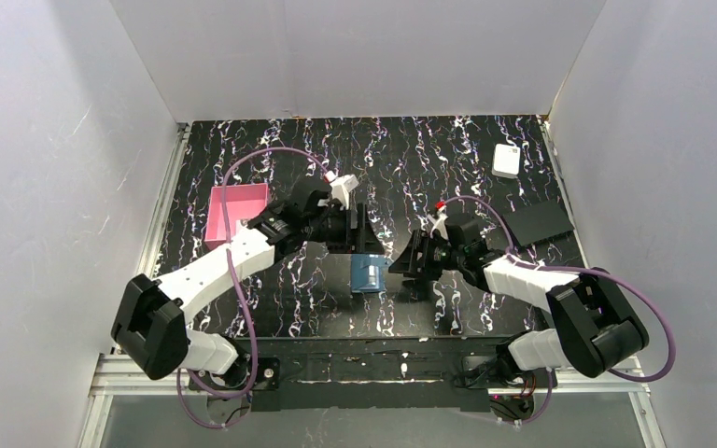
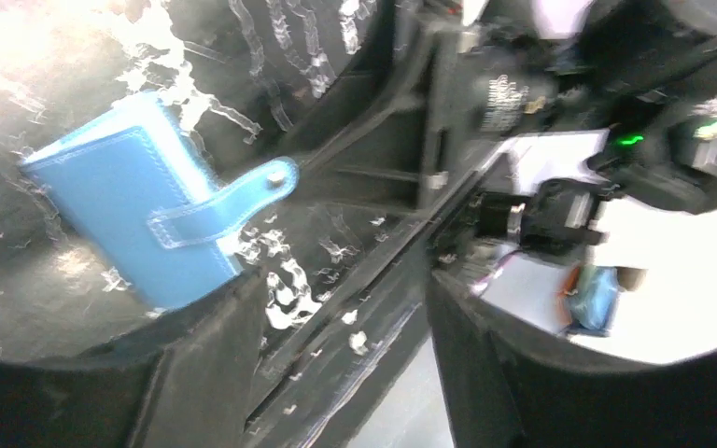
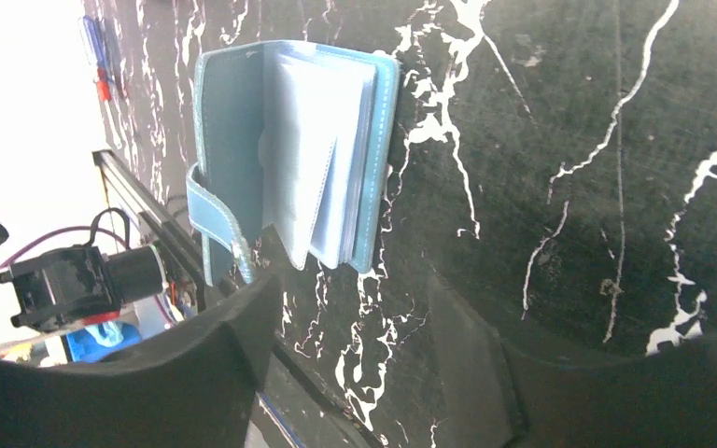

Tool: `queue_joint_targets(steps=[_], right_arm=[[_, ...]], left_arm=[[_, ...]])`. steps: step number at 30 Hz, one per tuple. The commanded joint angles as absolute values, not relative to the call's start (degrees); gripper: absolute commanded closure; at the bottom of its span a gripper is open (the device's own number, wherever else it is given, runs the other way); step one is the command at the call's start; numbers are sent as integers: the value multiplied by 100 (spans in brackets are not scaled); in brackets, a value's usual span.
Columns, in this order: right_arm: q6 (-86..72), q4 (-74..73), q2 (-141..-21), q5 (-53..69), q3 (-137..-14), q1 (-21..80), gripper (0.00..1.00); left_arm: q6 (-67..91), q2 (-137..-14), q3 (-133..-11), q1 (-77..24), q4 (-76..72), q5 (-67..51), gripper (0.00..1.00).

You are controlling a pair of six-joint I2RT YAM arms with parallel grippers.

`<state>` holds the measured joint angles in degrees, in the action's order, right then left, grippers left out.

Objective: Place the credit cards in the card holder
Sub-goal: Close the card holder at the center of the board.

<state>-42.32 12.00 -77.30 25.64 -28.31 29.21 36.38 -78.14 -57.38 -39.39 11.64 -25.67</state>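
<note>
teal card holder (image 2: 121,210), illegible white print on black motor (image 2: 509,95)

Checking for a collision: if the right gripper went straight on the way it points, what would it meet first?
Probably the card holder, partly open just ahead of the right gripper; depth is unclear.

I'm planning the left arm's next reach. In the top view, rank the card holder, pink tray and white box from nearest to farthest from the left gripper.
1. card holder: just beside the left gripper, toward the table's near edge.
2. pink tray: off to the gripper's left, at the table's left side.
3. white box: far right, near the back corner.
</note>
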Motion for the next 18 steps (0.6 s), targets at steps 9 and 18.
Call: queue_joint_targets(steps=[9,18], right_arm=[[-4200,1170,-7182,2463,-2820,2901,33],[-4385,1144,-7106,2185,-2711,2857,40]], left_arm=[[3452,-8918,-5205,-3896,806,-2573,90],[3722,-9762,-5074,-4024,109,-2809,92]])
